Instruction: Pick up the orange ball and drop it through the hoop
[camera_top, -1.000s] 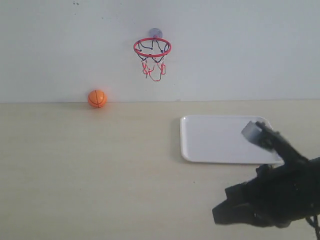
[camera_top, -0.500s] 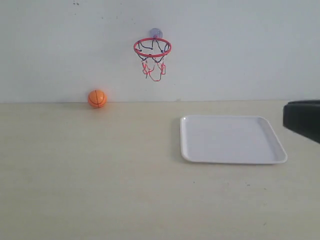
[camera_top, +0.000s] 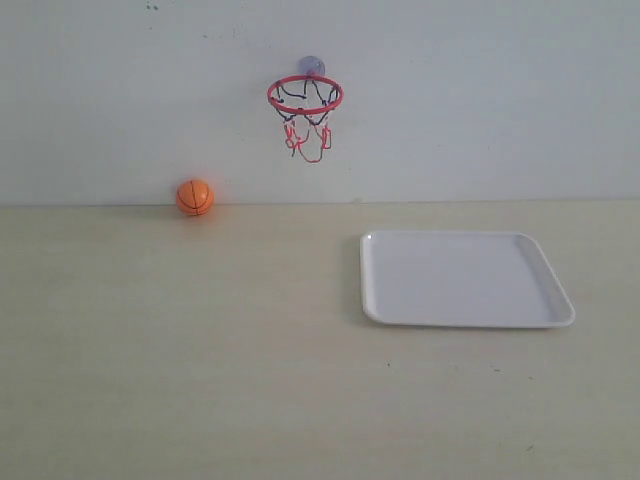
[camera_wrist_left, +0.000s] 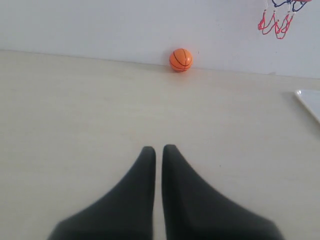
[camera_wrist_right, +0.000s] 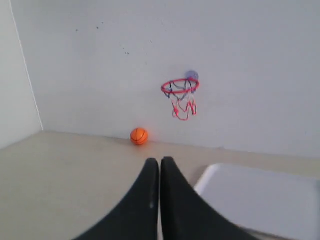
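The orange ball (camera_top: 195, 197) rests on the table against the back wall, left of the hoop (camera_top: 305, 96), which hangs on the wall by its suction cup with the net dangling below. Neither arm shows in the exterior view. My left gripper (camera_wrist_left: 158, 149) is shut with nothing in it, low over the table and well short of the ball (camera_wrist_left: 180, 59). My right gripper (camera_wrist_right: 160, 161) is also shut and empty, far from the ball (camera_wrist_right: 139, 136) and the hoop (camera_wrist_right: 180, 87).
A white tray (camera_top: 465, 280) lies flat on the right half of the table, below and to the right of the hoop. In the right wrist view, a side wall (camera_wrist_right: 15, 90) meets the back wall at the far left.
The right arm, which was over the tray's right end a second ago, has withdrawn to the right and left the exterior view. The ball has not moved.
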